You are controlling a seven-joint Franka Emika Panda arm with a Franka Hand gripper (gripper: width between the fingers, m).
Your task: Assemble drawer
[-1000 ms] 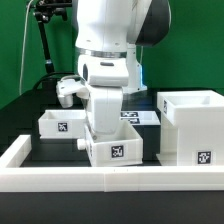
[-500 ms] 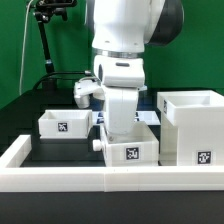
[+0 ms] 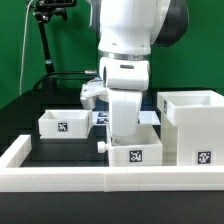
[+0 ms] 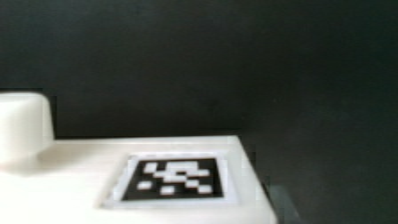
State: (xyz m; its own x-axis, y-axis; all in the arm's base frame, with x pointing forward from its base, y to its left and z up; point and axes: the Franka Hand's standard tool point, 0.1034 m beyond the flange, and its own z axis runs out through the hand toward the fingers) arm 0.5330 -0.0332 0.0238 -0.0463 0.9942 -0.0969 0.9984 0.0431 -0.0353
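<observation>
Two tagged white drawers, far drawer (image 3: 62, 124) sitting apart, near drawer (image 3: 136, 155) under the gripper (image 3: 124, 132), just beside the open-topped cabinet (image 3: 195, 130), fingertips hidden, grasp impossible to tell.

White arm (image 3: 128, 60) at centre, reaching straight down to a small open-topped white drawer box (image 3: 135, 152) with a marker tag on its front and a round knob (image 3: 103, 146) on the side toward the exterior view's left; grip hidden behind the box wall. Close on the exterior view's right, a taller white open case (image 3: 192, 125), also tagged, contact unclear; left and further back, a second drawer box (image 3: 62, 123). All on a dark table (image 3: 30, 150), behind a low white rail (image 3: 60, 178) along the front.
</observation>
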